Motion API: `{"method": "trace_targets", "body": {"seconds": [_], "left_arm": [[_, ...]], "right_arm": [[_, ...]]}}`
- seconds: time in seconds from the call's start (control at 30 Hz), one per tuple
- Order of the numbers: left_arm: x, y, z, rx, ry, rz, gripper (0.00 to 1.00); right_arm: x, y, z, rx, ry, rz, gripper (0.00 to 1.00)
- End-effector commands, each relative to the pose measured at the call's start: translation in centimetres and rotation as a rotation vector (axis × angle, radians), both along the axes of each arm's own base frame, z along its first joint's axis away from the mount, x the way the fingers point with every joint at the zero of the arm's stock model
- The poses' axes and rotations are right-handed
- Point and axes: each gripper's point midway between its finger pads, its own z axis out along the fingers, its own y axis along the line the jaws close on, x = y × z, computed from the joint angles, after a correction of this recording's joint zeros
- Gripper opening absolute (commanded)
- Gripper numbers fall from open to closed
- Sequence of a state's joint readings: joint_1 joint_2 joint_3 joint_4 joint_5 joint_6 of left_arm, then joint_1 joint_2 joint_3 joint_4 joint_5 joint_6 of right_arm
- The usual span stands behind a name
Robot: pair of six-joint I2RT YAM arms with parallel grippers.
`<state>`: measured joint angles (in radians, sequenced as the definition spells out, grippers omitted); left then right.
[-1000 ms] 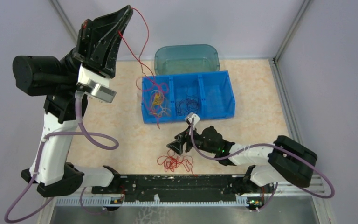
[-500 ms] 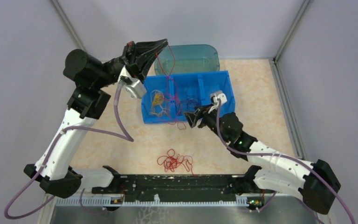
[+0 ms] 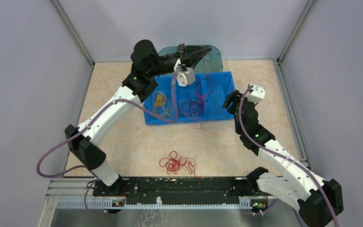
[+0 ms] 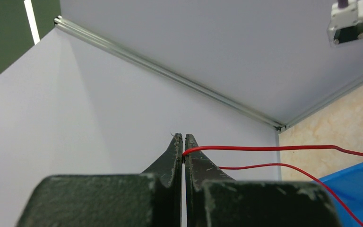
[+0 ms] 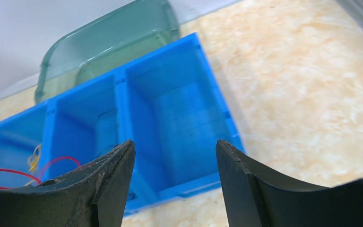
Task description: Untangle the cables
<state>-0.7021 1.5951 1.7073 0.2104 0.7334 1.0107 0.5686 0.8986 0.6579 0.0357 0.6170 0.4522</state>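
My left gripper (image 3: 204,49) is shut on a thin red cable (image 3: 202,88) and holds it high over the back of the blue bin (image 3: 217,115). The strand hangs into the bin and trails over its front wall. In the left wrist view the red cable (image 4: 274,148) runs right from the closed fingertips (image 4: 184,152). A red cable clump (image 3: 176,164) lies on the table near the front. Yellow cables (image 3: 159,100) fill the bin's left compartment and dark cables (image 3: 190,107) the middle one. My right gripper (image 3: 228,101) is open and empty at the bin's right end (image 5: 175,144).
A teal translucent tub (image 3: 212,53) stands behind the bin, also seen in the right wrist view (image 5: 108,42). The bin's right compartment (image 5: 184,123) holds nothing. Grey walls close in the back and sides. The black rail (image 3: 179,184) runs along the near edge.
My left gripper swung right and forward with the red cable, from the far left to above the bin's back. My right gripper moved from the table's front to the bin's right end.
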Motion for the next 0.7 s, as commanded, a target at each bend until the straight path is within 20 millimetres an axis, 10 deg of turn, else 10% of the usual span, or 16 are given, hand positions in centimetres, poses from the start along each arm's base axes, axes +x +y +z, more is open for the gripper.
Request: {"method": "trace_targets", "body": {"seconds": [0.0, 0.67], "left_arm": [[1.1, -2.0, 2.9, -0.103, -0.088, -0.004, 0.0], [12.6, -8.6, -7.5, -0.063, -0.099, 0.158, 0.0]], "right_arm": [[-0.1, -4.0, -0.2, 0.05, -0.004, -0.158, 0.64], [0.5, -7.5, -2.0, 0.155, -0.009, -0.239, 0.61]]}}
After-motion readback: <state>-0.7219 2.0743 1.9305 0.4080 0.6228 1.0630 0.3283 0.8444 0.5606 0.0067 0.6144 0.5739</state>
